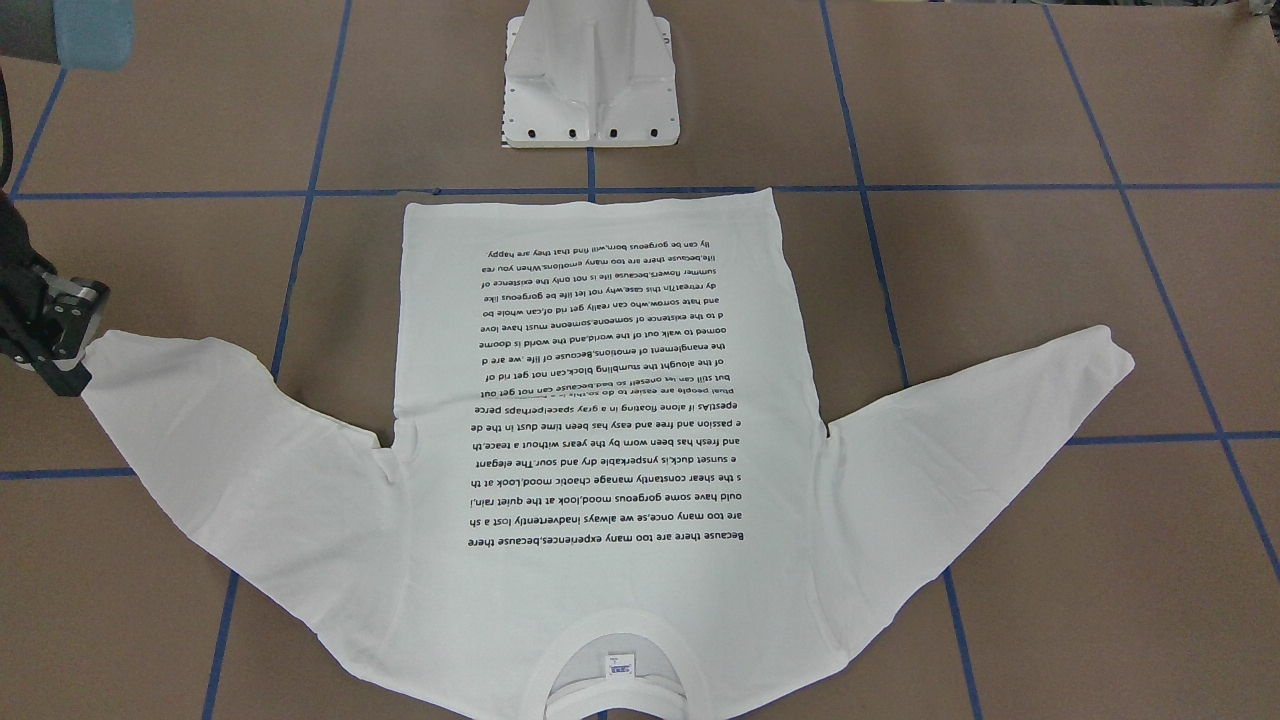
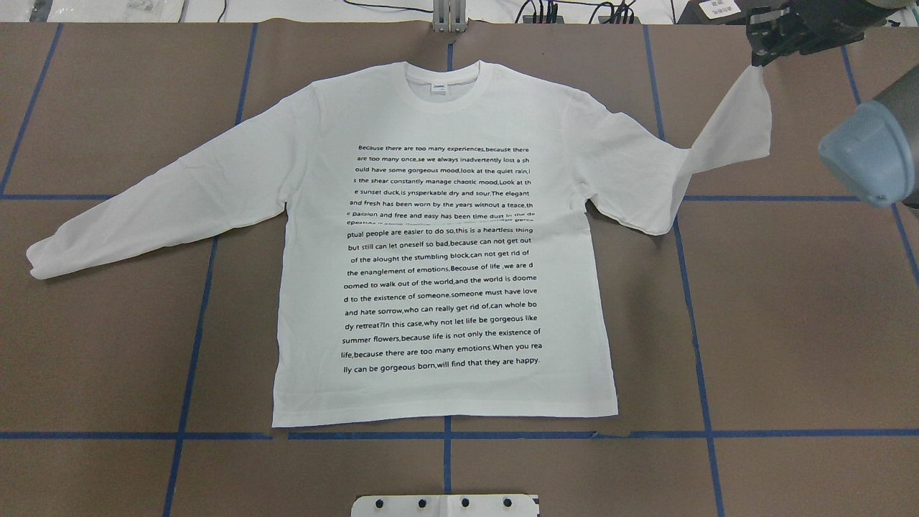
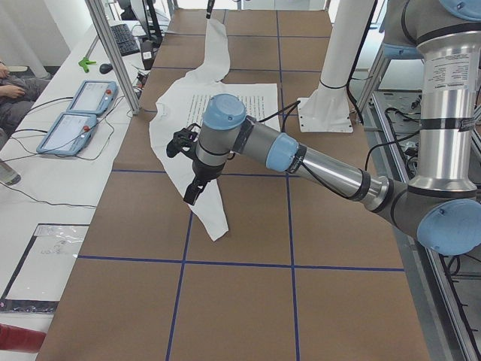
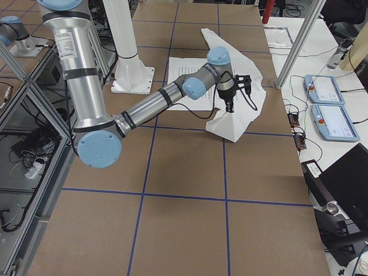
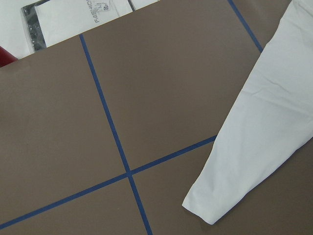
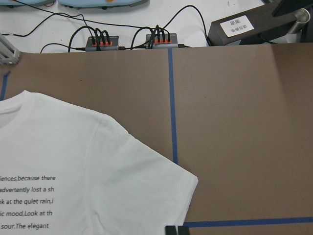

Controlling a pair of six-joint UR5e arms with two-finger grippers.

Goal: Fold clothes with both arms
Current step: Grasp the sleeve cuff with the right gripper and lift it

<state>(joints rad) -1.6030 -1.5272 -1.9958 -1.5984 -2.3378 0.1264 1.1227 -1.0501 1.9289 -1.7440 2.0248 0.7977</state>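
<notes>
You've got one T-shirt (image 2: 445, 237) flat mid-table (image 2: 790, 323), print up, collar on the far side. Two sleeves: the left sleeve (image 2: 143, 215) lies flat; the right sleeve (image 2: 739, 108) is lifted, its cuff pinched by the right gripper (image 2: 755, 59) at far right. The left gripper (image 3: 193, 192) hovers over the left sleeve; can't tell its opening.

opposed high views over the table (image 2: 790, 323), one from each end, two close wrist views; shirt (image 2: 445, 287) in all
</notes>
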